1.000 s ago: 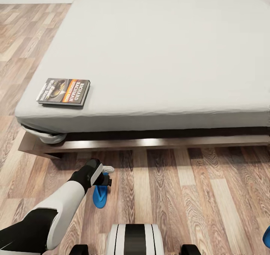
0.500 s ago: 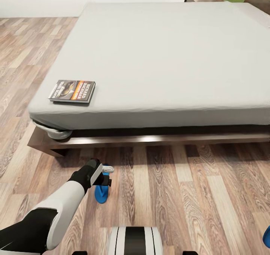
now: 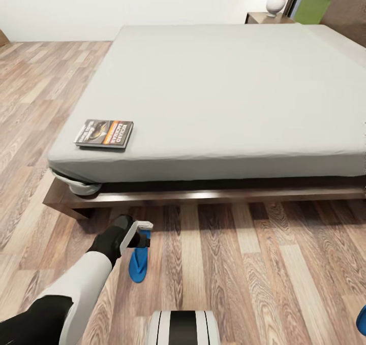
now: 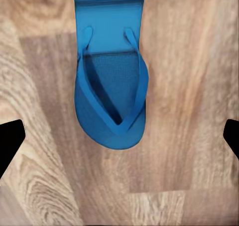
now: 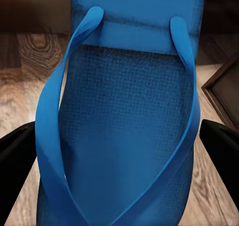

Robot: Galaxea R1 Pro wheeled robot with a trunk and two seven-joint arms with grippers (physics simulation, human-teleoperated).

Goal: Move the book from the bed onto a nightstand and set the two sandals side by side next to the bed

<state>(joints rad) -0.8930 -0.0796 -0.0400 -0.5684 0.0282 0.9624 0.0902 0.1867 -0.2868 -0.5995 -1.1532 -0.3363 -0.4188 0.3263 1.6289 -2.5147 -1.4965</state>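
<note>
The book (image 3: 104, 133) lies flat near the front left corner of the bed (image 3: 229, 91), on its light-grey mattress. One blue sandal (image 3: 138, 266) rests on the wood floor in front of the bed's left corner. My left gripper (image 3: 146, 236) hovers open just above that sandal (image 4: 112, 91), its dark fingertips (image 4: 10, 141) wide apart and clear of it. A second sandal (image 5: 119, 121) sits close between the fingers of my right gripper (image 5: 119, 151), which is shut on it. A blue sliver of this sandal (image 3: 362, 319) shows at the lower right edge of the head view. A nightstand (image 3: 267, 18) stands beyond the bed's far right.
A white lamp (image 3: 277, 0) with a dark shade stands on the nightstand. The bed's dark wooden frame (image 3: 203, 196) juts out low along the floor. Wood-plank floor (image 3: 264, 263) stretches in front of and left of the bed. My base (image 3: 183, 327) shows at the bottom centre.
The whole head view has shifted: the bed looks farther off and the nightstand and lamp have come into sight. The left gripper stays open above the floor sandal.
</note>
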